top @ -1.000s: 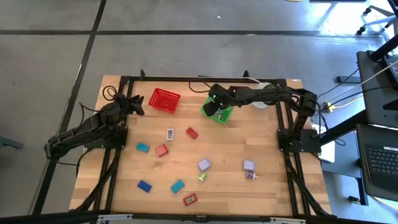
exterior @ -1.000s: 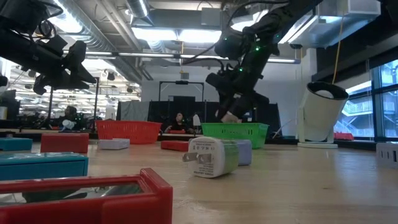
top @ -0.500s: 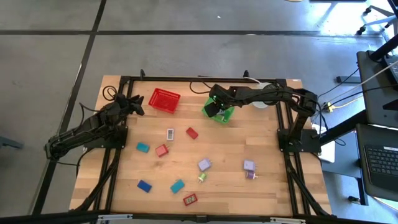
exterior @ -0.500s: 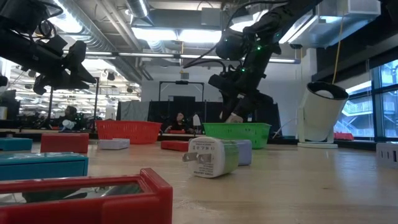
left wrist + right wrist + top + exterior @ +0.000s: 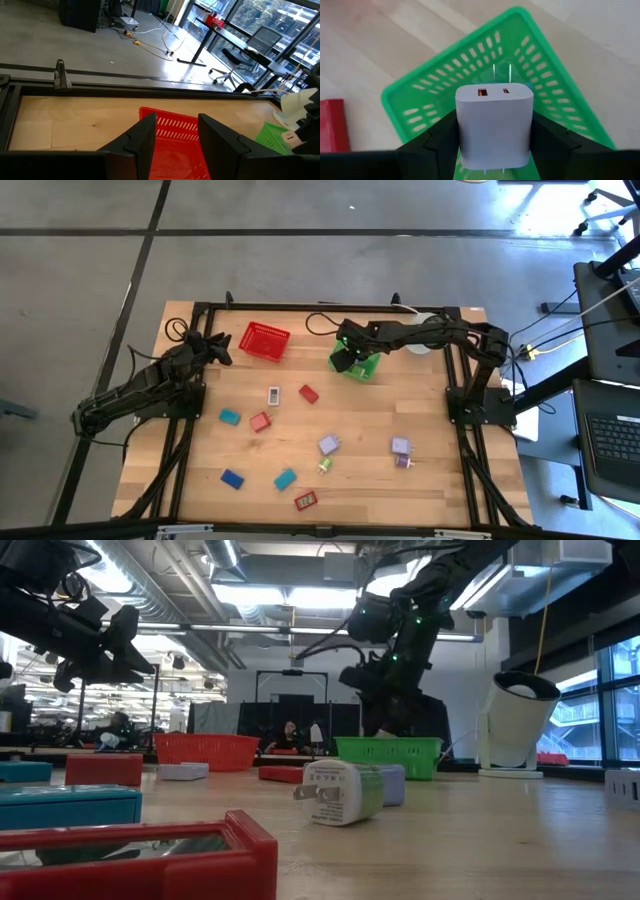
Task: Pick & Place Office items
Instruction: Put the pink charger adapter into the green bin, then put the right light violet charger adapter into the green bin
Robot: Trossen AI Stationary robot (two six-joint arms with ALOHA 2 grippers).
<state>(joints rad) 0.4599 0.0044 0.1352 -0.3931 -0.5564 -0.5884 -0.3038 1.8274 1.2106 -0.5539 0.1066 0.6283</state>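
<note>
Our right hand (image 5: 492,145) gripped a white plastic charger block (image 5: 494,124) above the green mesh basket (image 5: 440,90), poised for dropping it inside.

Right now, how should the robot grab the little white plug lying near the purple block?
Come straight down on the white plug and pinch its two flat body sides. It lies on its side with the prongs sticking out sideways, and the purple block sits close behind it.

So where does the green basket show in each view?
High view: green basket at the table's far middle, under the right claw.
Low view: centre right, below the same claw.
Left wrist view: lower right edge.
Right wrist view: fills the frame behind the white charger.
Shared landmark: red basket.
</note>
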